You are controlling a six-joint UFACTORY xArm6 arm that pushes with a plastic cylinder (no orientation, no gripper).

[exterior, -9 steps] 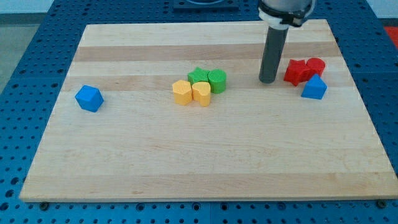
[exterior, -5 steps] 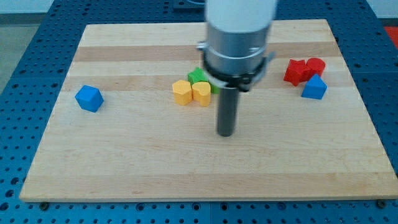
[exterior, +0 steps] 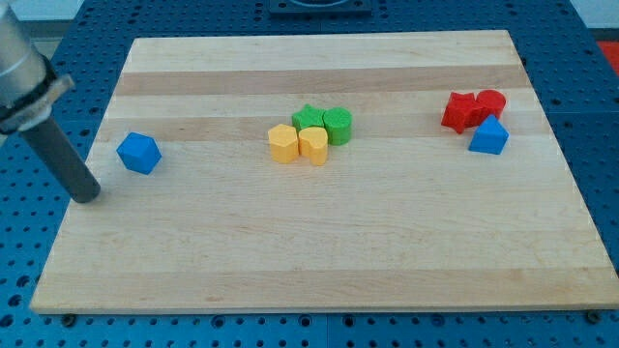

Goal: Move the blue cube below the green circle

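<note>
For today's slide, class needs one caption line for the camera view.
My tip rests at the board's left edge, lower-left of the blue cube; the green circle sits mid-board among yellow blocks.

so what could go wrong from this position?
My tip sits left of and slightly below the blue cube, so a push may drive it up-right into the yellow blocks that crowd the green circle. That could scatter the cluster and shift the target. An off-centre contact could also spin the cube off line.
</note>
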